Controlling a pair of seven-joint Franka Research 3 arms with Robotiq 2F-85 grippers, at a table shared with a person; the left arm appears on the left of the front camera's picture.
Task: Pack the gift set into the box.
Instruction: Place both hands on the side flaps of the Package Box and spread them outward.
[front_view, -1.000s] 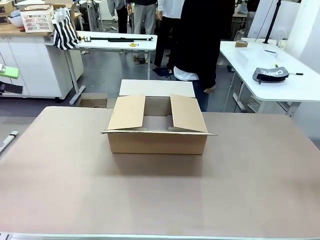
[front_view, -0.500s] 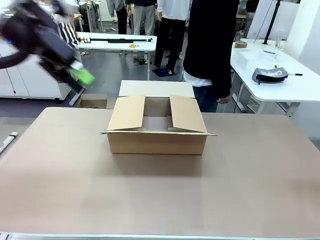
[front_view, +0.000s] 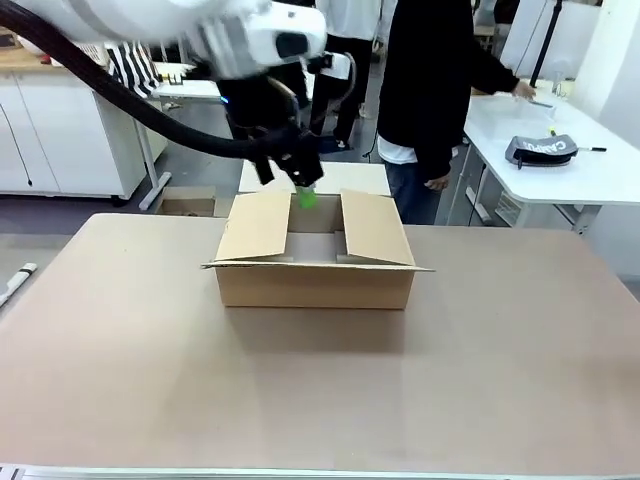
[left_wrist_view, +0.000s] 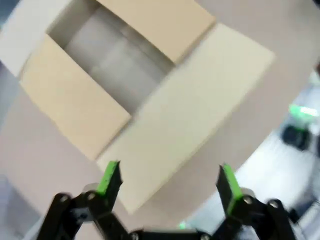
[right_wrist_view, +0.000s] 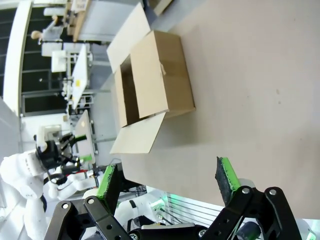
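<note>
Swinging in from the left over the last half second, my left arm (front_view: 240, 40) is now hanging its left gripper (left_wrist_view: 168, 180) right above the far edge of the large plain brown corrugated cardboard box (front_view: 313, 285). A second ago nothing was over it at all. Box itself isn't budging: it's sitting mid-table on the matte brown tabletop (front_view: 150, 380), long axis running left to right.

Fingers on that gripper are spreading wide with nothing between the green pads (left_wrist_view: 109, 176). The box is lying straight below them and a bit nearer. What the next move is hinging on, I reckon: the left side flap (front_view: 255, 225) and right side flap (front_view: 375, 228) are leaning inward over the opening. That's leaving just a slot running near to far, and my pads are hovering over its far end. The far flap (front_view: 360, 178) is lying folded out flat.

Meanwhile my right gripper (right_wrist_view: 166, 180) is also holding its fingers wide and empty, well apart from the box, so the left one is clearly nearer.

Cardboard is looking stiff, dull and sharp-creased; I'm guessing those flaps are going to flex and spring back if nudged.
</note>
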